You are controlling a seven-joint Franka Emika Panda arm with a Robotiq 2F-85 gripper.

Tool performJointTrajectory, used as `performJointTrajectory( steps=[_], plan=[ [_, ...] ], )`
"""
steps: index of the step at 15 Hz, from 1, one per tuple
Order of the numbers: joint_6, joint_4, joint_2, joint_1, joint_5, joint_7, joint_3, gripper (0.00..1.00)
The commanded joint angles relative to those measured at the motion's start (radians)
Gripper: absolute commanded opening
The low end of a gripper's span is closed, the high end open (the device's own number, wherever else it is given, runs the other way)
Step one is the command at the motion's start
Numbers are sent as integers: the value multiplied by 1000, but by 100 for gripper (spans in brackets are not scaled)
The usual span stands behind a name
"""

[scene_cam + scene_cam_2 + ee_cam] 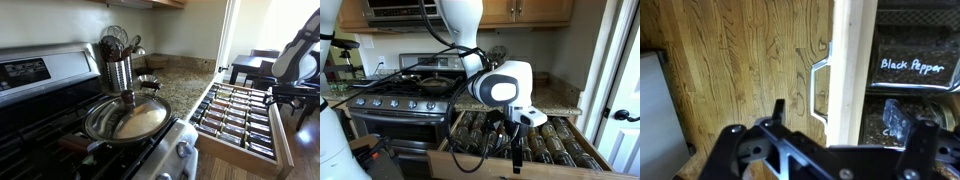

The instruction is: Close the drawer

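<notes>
The drawer (pixel 448 162) stands pulled well out from under the granite counter (pixel 185 80), and the claw (pixel 506 150) hangs right at its outer edge. In the wrist view the claw (pixel 835 118) is spread open. One finger (pixel 778 108) is on the outer side of the pale front panel (pixel 852 70), above the wooden floor (pixel 740 60), and the other is on the inner side, over the jars. The panel runs between them, but I cannot tell whether either finger touches it. Just ahead of the outer finger, a metal handle (pixel 820 85) sits on the panel's face. Ahead of the inner finger lies a jar labelled Black Pepper (pixel 912 66). Behind the claw, rows of spice jars (pixel 238 112) fill the drawer back toward the cabinet. Off to one side of the claw in an exterior view stands the gas stove (pixel 405 100), with a lidded pan (pixel 125 118) resting on a burner.
</notes>
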Motion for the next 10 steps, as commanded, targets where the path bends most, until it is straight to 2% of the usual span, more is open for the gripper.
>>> performJointTrajectory(
  steps=[1, 10],
  plan=[
    [43, 37, 44, 23, 65, -33, 1, 100],
    [39, 125, 115, 39, 110, -59, 30, 100]
  ],
)
